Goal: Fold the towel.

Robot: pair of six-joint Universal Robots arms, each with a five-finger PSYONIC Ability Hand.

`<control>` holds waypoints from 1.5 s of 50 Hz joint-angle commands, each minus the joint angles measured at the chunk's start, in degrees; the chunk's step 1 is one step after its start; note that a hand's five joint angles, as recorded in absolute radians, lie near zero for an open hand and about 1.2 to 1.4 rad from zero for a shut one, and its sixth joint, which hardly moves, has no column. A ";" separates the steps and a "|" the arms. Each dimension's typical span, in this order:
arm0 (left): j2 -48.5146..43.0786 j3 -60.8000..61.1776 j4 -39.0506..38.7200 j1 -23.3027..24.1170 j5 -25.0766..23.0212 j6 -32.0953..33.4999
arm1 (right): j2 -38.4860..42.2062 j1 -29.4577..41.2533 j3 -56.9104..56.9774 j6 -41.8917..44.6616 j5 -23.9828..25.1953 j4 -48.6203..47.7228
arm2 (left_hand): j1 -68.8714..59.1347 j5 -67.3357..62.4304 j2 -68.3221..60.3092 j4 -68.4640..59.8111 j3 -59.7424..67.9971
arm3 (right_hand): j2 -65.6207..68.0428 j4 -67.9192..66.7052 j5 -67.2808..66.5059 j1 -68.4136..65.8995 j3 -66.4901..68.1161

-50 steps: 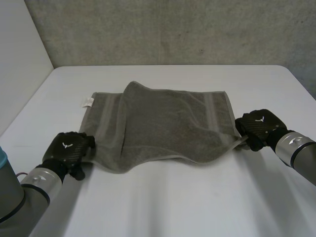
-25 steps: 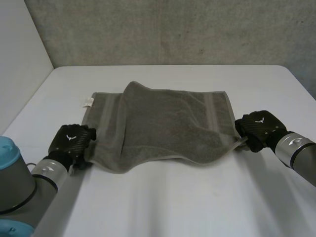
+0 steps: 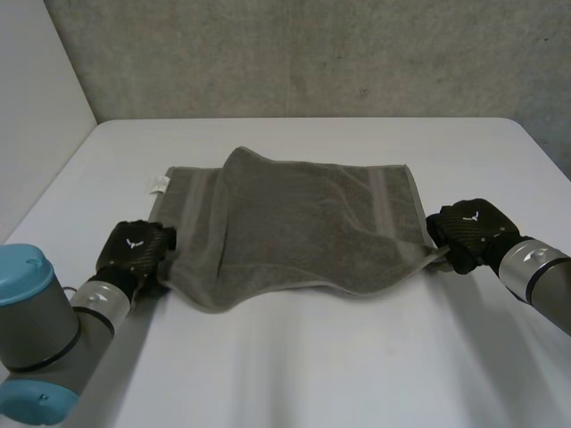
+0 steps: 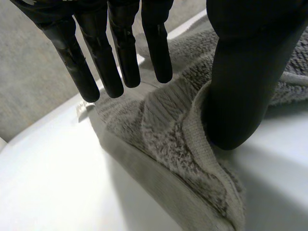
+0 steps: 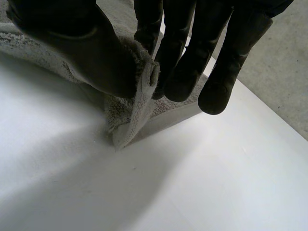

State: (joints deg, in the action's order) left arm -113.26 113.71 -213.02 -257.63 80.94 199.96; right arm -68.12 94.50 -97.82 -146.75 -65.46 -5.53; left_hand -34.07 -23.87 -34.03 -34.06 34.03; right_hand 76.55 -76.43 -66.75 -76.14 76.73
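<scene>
Both hands meet the towel (image 3: 294,223) at its near corners. At its own side's corner, the left hand (image 3: 134,248) keeps its fingers (image 4: 120,53) straight and spread above the cloth without touching it. Its thumb (image 4: 245,72) comes down against the hem there, so nothing is pinched and the hand stands apart. At the opposite near corner the right hand (image 3: 468,227) is clamped on the cloth. Its wrist view shows its thumb (image 5: 86,53) and fingers (image 5: 178,57) closed together on the hem, with a ridge of towel (image 5: 132,110) squeezed up between them and the corner tip reaching down to the surface (image 3: 312,374) just beneath. Between the two hands the grey towel lies on the white surface, roughly doubled over, its upper layer rumpled and humped at the far edge nearer the left hand. Beyond the left hand's fingertips, a small white label (image 3: 159,184) sticks out from the towel's far corner.
</scene>
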 commanded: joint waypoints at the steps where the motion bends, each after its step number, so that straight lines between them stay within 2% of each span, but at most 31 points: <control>1: -0.91 -0.77 -2.93 0.02 0.09 0.00 | 0.00 -0.02 0.00 -0.02 -0.02 0.08 | -2.89 -3.09 -2.94 -2.90 2.94 | 3.46 -3.57 -3.25 -3.86 3.27; 9: -0.65 -0.15 -2.84 0.02 0.09 0.00 | 0.00 -0.10 0.00 -0.02 -0.02 0.08 | -1.54 -1.74 -1.58 -1.55 1.59 | 3.46 -3.57 -3.25 -3.86 3.27; 11: 0.32 -0.07 -2.84 -0.07 0.18 0.00 | -0.09 -0.10 0.17 -0.02 -0.02 0.08 | -3.39 -3.59 -3.43 -3.40 3.44 | 3.46 -3.57 -3.25 -3.86 3.27; 16: 7.68 0.72 -2.66 -1.73 0.09 0.87 | -1.23 -0.28 0.97 -0.20 -0.20 0.43 | -20.19 -20.39 -20.23 -20.20 20.23 | 3.46 -3.57 -3.25 -3.86 3.27; 21: 11.91 1.25 -2.66 -2.35 -0.26 1.23 | -7.29 -0.98 1.49 -2.57 -0.11 0.96 | -21.22 -21.42 -21.26 -21.23 21.27 | 3.46 -3.57 -3.25 -3.86 3.27; 26: 11.83 1.43 -2.66 -2.35 -0.43 1.23 | -10.37 -1.69 1.41 -8.18 0.77 1.22 | -24.23 -24.43 -24.27 -24.24 24.27 | 3.46 -3.57 -3.25 -3.86 3.27; 32: 7.10 1.17 -1.88 -2.00 -0.70 1.31 | -10.46 -1.25 1.05 -9.43 1.03 1.13 | -29.46 -29.66 -29.50 -29.47 29.50 | 3.46 -3.57 -3.25 -3.86 3.27; 43: 4.10 0.72 -0.73 -1.83 -0.79 4.04 | -7.91 -1.16 1.05 -9.08 1.03 1.31 | -27.95 -28.15 -27.99 -27.96 28.00 | 3.46 -3.57 -3.25 -3.86 3.27; 49: 4.01 0.81 -0.64 -2.09 -0.79 4.21 | -7.73 -1.16 1.14 -9.16 1.03 1.31 | -22.91 -23.10 -22.95 -22.91 22.95 | 3.46 -3.57 -3.25 -3.86 3.27; 51: 4.01 0.90 -0.47 -2.27 -0.79 4.21 | -7.73 -1.25 1.23 -9.16 1.03 1.31 | -25.93 -26.13 -25.97 -25.94 25.98 | 3.46 -3.57 -3.25 -3.86 3.27; 53: 4.01 0.81 -0.03 -2.44 -0.88 4.21 | -7.73 -1.60 1.49 -9.25 0.94 1.31 | -45.84 -46.04 -45.89 -45.85 45.89 | 3.46 -3.57 -3.25 -3.86 3.27; 56: 4.44 0.37 1.20 -2.27 -0.79 4.48 | -7.91 -1.86 1.76 -9.16 0.86 1.48 | -45.93 -46.13 -45.97 -45.94 45.97 | 3.46 -3.57 -3.25 -3.86 3.27; 60: 8.58 -0.51 3.40 -2.35 -0.88 4.48 | -10.00 -1.86 2.98 -9.16 0.77 2.97 | -45.93 -46.13 -45.97 -45.94 45.97 | 3.46 -3.57 -3.25 -3.86 3.27; 61: 13.54 -0.94 5.14 -2.35 -0.88 4.30 | -14.02 -1.86 4.38 -9.25 0.77 5.24 | -45.93 -46.13 -45.97 -45.94 45.97 | 3.46 -3.57 -3.25 -3.86 3.27; 62: 17.94 -1.55 6.72 -2.35 -0.96 4.22 | -14.06 -1.86 4.39 -9.25 0.77 5.26 | -45.93 -46.13 -45.97 -45.94 45.97 | 3.46 -3.57 -3.25 -3.86 3.27; 65: 22.82 -2.18 8.23 -2.35 -1.40 4.21 | -22.02 -2.12 7.45 -9.34 1.47 10.51 | -45.93 -46.13 -45.97 -45.94 45.97 | 3.46 -3.57 -3.25 -3.86 3.27; 66: 27.78 -3.39 9.63 -2.27 -2.19 4.21 | -25.71 -2.56 9.65 -9.34 2.08 13.15 | -45.93 -46.13 -45.97 -45.94 45.97 | 3.46 -3.57 -3.25 -3.86 3.27; 67: 27.83 -3.41 9.64 -2.27 -2.19 4.21 | -25.75 -2.57 9.67 -9.34 2.09 13.17 | -45.93 -46.13 -45.97 -45.94 45.97 | 3.46 -3.57 -3.25 -3.86 3.27; 69: 36.40 -6.64 11.91 -2.53 -3.51 3.78 | -30.30 -4.66 14.74 -9.34 4.10 17.20 | -45.93 -46.13 -45.97 -45.94 45.97 | 3.46 -3.57 -3.25 -3.86 3.27; 72: 40.21 -8.93 14.20 -2.88 -4.48 3.69 | -32.16 -8.17 20.19 -9.08 5.94 21.94 | -45.93 -46.13 -45.97 -45.94 45.97 | 3.46 -3.57 -3.25 -3.86 3.27; 73: 40.22 -8.94 14.21 -2.88 -4.48 3.69 | -32.17 -8.19 20.21 -9.08 5.95 21.96 | -45.93 -46.13 -45.97 -45.94 45.97 | 3.46 -3.57 -3.25 -3.86 3.27; 75: 38.39 -10.52 16.14 -2.88 -4.65 3.69 | -30.77 -12.39 25.20 -8.38 8.84 27.91 | -45.93 -46.13 -45.97 -45.94 45.97 | 3.46 -3.57 -3.25 -3.86 3.27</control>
State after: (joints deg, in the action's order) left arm -77.33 106.98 -200.66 -260.24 77.42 203.79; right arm -97.92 89.07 -82.33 -155.99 -61.20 12.45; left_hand -66.97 -58.34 -69.71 -69.76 69.58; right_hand 76.55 -76.43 -66.75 -76.14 76.94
